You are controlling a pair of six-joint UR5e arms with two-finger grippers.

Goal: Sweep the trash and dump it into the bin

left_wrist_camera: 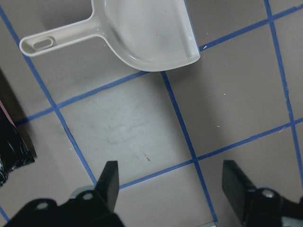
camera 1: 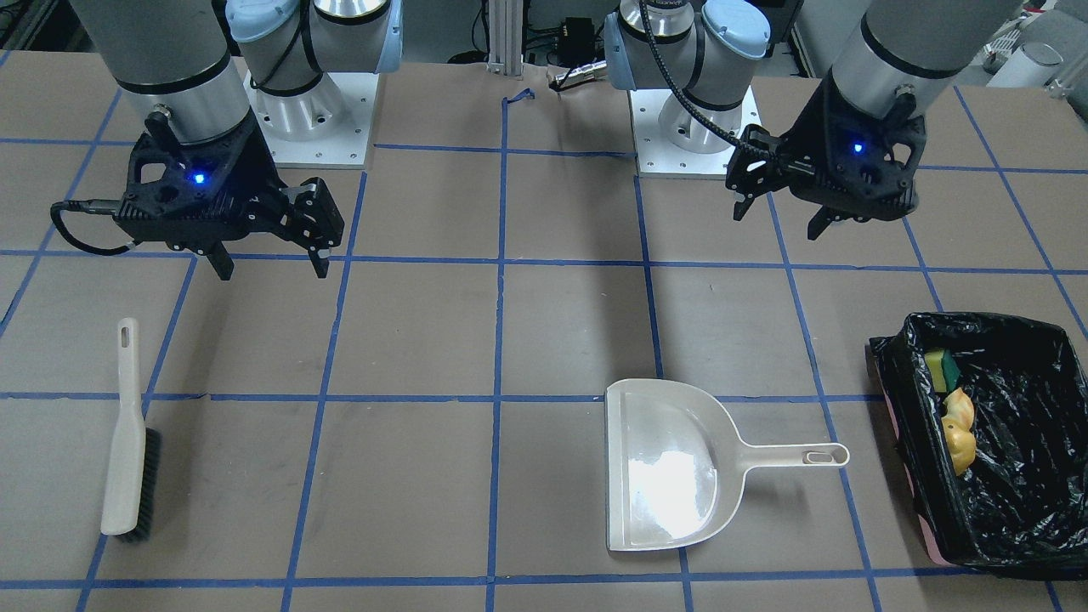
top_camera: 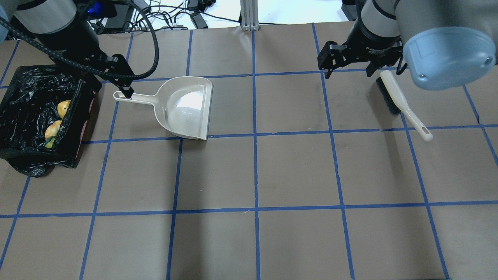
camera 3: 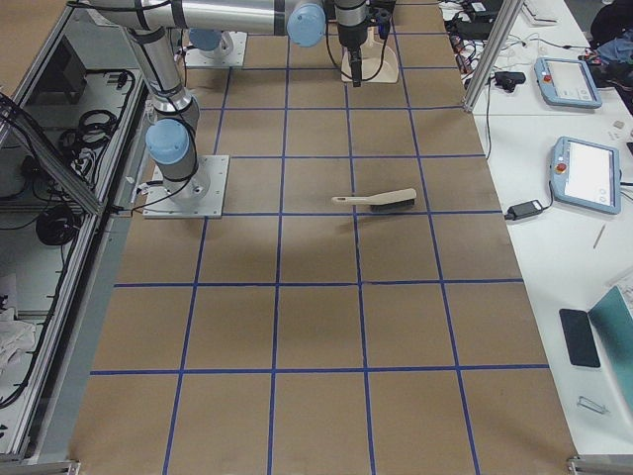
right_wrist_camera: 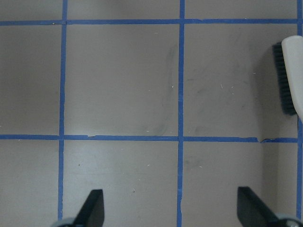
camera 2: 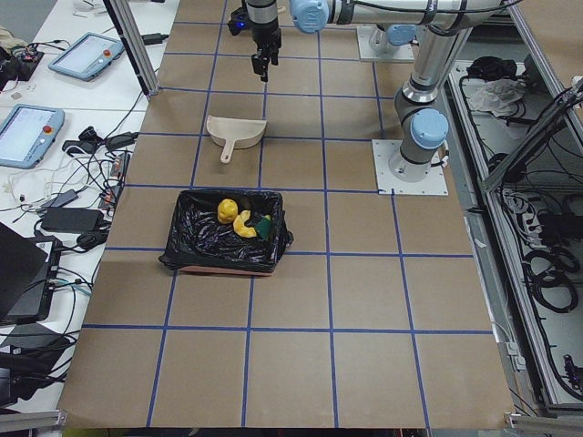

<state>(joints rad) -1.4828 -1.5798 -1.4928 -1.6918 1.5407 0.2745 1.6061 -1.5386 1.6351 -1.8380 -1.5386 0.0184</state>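
The bin (camera 1: 1020,518), a box lined with black plastic with a pink edge, stands at the table's left end; it also shows in the overhead view (top_camera: 23,97). All the trash lies inside it: the yellow sponge with green underside (camera 1: 937,367), the pale fruit slice (camera 1: 959,408) and the golden oval (camera 1: 961,450). The beige dustpan (camera 1: 671,467) lies empty on the table beside the bin. The brush (camera 1: 127,433) lies flat on the right side. My left gripper (camera 1: 778,223) is open and empty above the table near the dustpan's handle. My right gripper (camera 1: 274,272) is open and empty near the brush.
The left wrist view shows the dustpan (left_wrist_camera: 147,33) and the bin's corner (left_wrist_camera: 12,142) below the left gripper (left_wrist_camera: 173,189). The right wrist view shows the brush's bristles (right_wrist_camera: 284,78) at the right edge, beside the right gripper (right_wrist_camera: 173,208). Blue tape lines grid the brown table.
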